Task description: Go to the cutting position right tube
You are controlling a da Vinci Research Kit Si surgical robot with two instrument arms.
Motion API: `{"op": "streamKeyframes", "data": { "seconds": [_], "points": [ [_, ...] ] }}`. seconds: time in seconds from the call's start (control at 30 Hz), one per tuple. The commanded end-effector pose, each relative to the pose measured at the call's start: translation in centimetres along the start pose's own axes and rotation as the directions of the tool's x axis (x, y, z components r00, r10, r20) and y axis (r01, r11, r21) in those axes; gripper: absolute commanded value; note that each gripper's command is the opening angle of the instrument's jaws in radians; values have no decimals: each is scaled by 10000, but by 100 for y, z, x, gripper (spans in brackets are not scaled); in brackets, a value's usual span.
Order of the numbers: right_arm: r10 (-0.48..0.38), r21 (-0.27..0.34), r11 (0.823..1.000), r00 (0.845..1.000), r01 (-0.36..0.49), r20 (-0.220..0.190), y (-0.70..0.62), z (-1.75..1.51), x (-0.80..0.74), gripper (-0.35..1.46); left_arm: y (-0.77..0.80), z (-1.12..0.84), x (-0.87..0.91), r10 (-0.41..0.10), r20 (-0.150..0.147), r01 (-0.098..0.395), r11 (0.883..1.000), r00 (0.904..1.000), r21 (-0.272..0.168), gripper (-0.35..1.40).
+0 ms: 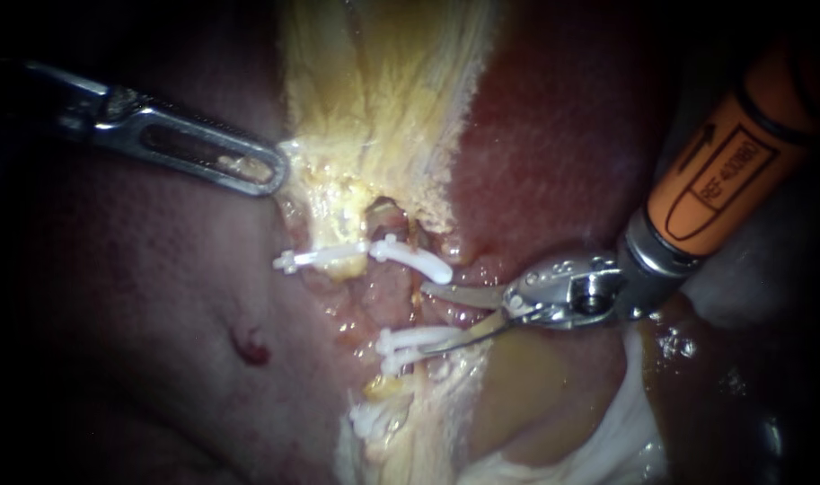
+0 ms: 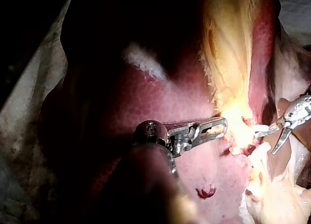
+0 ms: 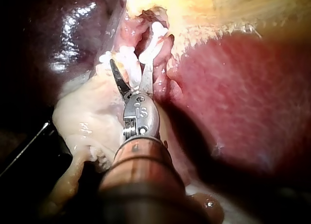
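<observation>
1. One dark red stretch of liver [image 1: 140, 296] filling the left of the endoscope view, with a small red blood spot [image 1: 251, 348] on it.
2. Left instrument [image 1: 277, 175]: grey metal, slotted jaws, coming in from the left. Jaws pressed together on the edge of the yellow tissue [image 1: 374, 99], pinching it from two sides.
3. Yellow tissue: broad stringy strip running down the middle from the top, narrowing toward the clips.
4. One white left clip [image 1: 315, 259], lying crosswise just below the yellow tissue.
5. Right tube [image 1: 387, 301]: short pink stretch, running up and down between the upper clip [image 1: 414, 259] and the pair of lower clips [image 1: 414, 341].
6. A few more white clips, the bottom clips [image 1: 374, 418], further down, at the edge of pale stringy tissue.
7. Right instrument [image 1: 423, 319]: two thin blades, spread in a V, gripping nothing. Upper blade tip just beside the right tube, below the upper clip; lower blade lying against the lower clips. Same spread V in the right wrist view, tips up among the clips.
8. Orange sleeve [image 1: 733, 171] on the right instrument's shaft, slanting in from the upper right.
9. Pale white tissue [image 1: 625, 431] under the right instrument, with more liver above it.
</observation>
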Motion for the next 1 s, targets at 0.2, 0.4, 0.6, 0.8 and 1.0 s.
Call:
{"op": "streamKeyframes", "data": {
  "seconds": [0.2, 0.4, 0.6, 0.8, 1.0],
  "points": [
    [-27, -34, 10000, 9999, 28, 168, 7, 8, -8, 141, 1, 1, 0, 3, 0, -3, 10000, 10000, -4, -35],
    [-63, -47, 10000, 9998, 64, 214, 18, 13, -16, 141, 1, 1, 0, 3, 0, -3, 10000, 10000, -5, -35],
    [-80, -41, 10000, 9997, 81, 226, 27, 17, -20, 145, 1, 1, 0, 4, 0, -4, 10000, 10000, -5, -35],
    [-216, 464, 9987, 9997, 221, -112, 23, 21, -15, 145, 1, 1, 0, 4, 0, -4, 10000, 10000, -5, -35],
    [-691, 1190, 9902, 9969, 732, -379, 16, 29, -7, 138, 2, 1, 1, 8, 0, -8, 10000, 10000, -6, -35]
  ]
}}
